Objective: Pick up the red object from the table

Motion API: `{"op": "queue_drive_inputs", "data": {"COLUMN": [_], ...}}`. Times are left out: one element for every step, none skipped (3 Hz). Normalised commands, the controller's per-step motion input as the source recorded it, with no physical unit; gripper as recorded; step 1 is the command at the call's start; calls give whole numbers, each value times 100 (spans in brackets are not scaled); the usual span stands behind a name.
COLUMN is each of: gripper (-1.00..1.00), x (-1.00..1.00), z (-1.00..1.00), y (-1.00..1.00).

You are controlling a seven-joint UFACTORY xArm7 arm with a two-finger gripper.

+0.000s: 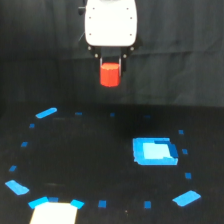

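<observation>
One gripper (110,59) is gripping the red object (110,75) at its top, holding it upright above the table (100,150), long axis standing vertical, behind the blue rectangular piece (154,151).

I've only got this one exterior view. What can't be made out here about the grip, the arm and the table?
- Finger contact on the red object: the gripper fingers are dark against a dark backdrop.
- Arm above the gripper's white body: cut off by the top edge.
- White patch on the table: cut off by the bottom edge.
- Blue rectangular piece: blurred, its shape unclear.
</observation>
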Motion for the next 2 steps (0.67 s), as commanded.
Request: {"op": "queue_drive_inputs", "data": {"gripper": [-97, -100], "x": [11, 15], "z": [-52, -22], "y": [-28, -27]}}
